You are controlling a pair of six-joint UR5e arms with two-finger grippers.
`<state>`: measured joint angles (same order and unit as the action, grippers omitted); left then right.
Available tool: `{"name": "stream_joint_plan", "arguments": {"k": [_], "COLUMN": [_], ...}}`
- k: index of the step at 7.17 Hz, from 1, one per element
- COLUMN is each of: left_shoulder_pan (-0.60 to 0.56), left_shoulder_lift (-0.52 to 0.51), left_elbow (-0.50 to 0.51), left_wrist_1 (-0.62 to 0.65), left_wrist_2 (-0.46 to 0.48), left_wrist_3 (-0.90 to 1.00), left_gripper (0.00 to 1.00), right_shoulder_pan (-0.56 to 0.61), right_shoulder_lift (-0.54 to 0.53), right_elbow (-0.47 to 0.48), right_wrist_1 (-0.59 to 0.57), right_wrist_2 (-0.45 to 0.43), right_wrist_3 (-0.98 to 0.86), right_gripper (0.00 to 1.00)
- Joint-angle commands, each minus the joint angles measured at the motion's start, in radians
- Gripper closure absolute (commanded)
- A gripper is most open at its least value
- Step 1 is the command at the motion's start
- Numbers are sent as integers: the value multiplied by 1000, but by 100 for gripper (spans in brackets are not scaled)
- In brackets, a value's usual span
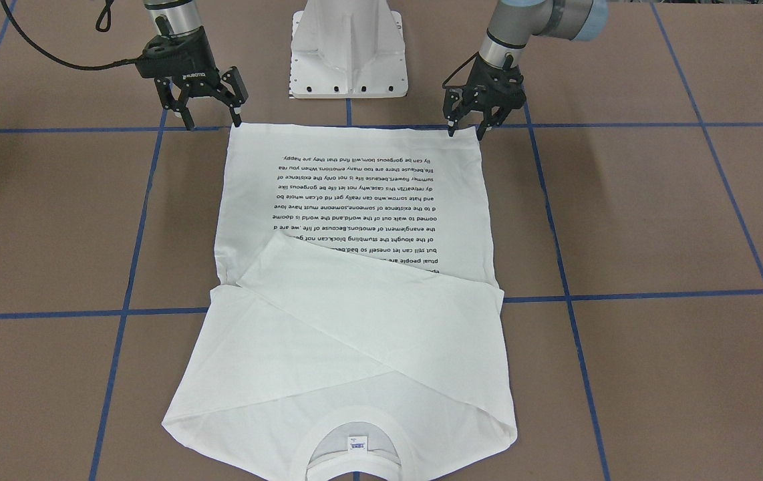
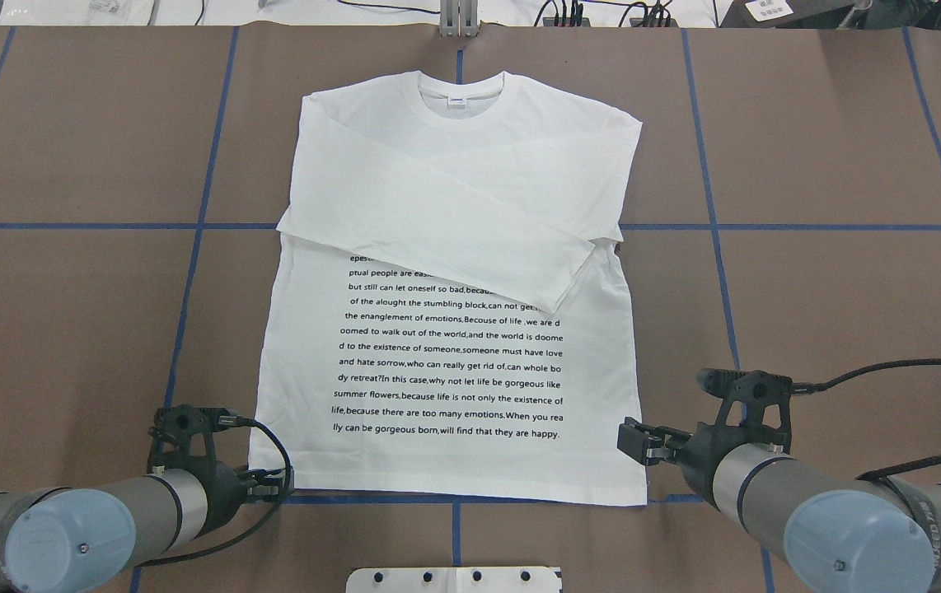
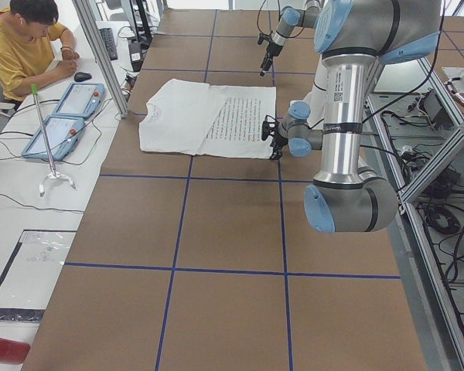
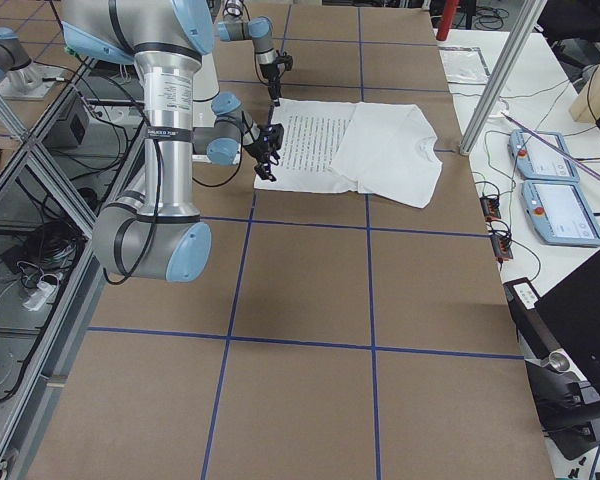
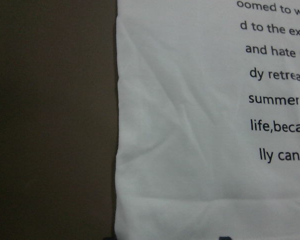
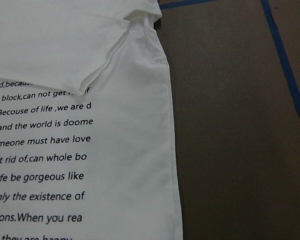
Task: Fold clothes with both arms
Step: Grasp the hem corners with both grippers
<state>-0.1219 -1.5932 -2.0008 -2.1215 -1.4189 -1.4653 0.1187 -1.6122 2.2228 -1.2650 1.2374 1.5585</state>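
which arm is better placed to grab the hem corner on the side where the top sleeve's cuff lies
Right: the right gripper, jaws open, sits at that hem corner on the cuff side; the left gripper is at the opposite corner.

Lab: gridded table [image 3: 216, 224], teach pendants [image 3: 79, 99].

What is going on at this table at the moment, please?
Two robot arms are folding a white long-sleeved T-shirt that lies flat, print up, on the table. Its sleeves are folded across the chest. The left tool and the right tool are both open, one at each corner of the hem nearest the pedestal; neither has closed on cloth.
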Motion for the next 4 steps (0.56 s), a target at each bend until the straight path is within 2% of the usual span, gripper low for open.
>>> {"name": "stream_joint_plan", "arguments": {"k": [1, 4], "left_shoulder_pan": [1, -1], "left_shoulder_lift": [-1, -1], "left_elbow": [-3, -16], "left_wrist_1": [0, 0], "left_wrist_2": [0, 2], "left_wrist_3": [-1, -1], "left_gripper": [97, 100], "right_shoulder_pan": [-4, -28], "right_shoulder_lift": [0, 0], "right_elbow": [0, -14], "right_wrist_1": [-1, 1], "right_wrist_2": [-4, -27], "right_wrist_3": [0, 8], "right_gripper": [0, 0]}}
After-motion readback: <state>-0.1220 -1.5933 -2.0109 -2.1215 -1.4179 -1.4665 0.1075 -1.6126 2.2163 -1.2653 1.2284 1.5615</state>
